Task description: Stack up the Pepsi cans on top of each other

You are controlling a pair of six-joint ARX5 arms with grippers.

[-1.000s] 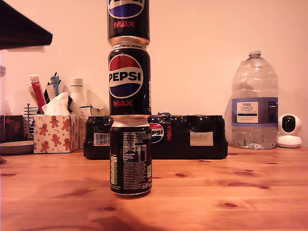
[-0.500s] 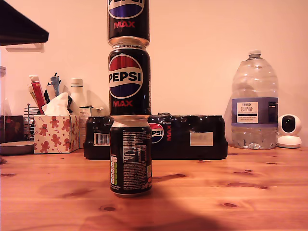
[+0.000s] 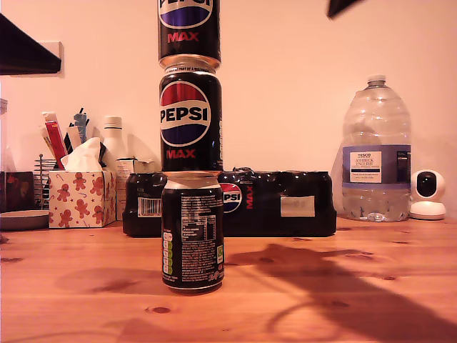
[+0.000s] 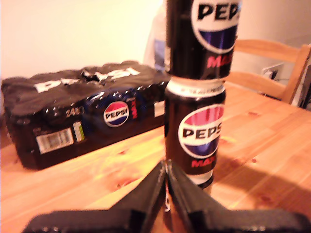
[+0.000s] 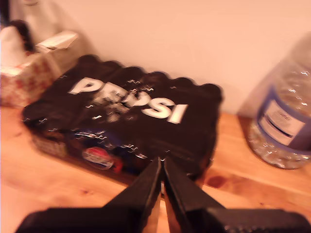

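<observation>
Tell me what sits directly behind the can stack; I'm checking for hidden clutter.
Behind the bottom can lies the shrink-wrapped multipack. The middle can and top can have only bare wall behind. The strip of multipack directly behind the bottom can is covered.

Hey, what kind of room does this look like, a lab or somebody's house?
Probably a home, maybe a kitchen or dining area: a knotty pine table, a gingerbread-print tissue box, a large clear plastic water bottle, and a wooden chair behind the stacked black Pepsi Max cans.

Knotty pine table [image 3: 371, 300], plain cream wall [image 3: 285, 86], warm light.
</observation>
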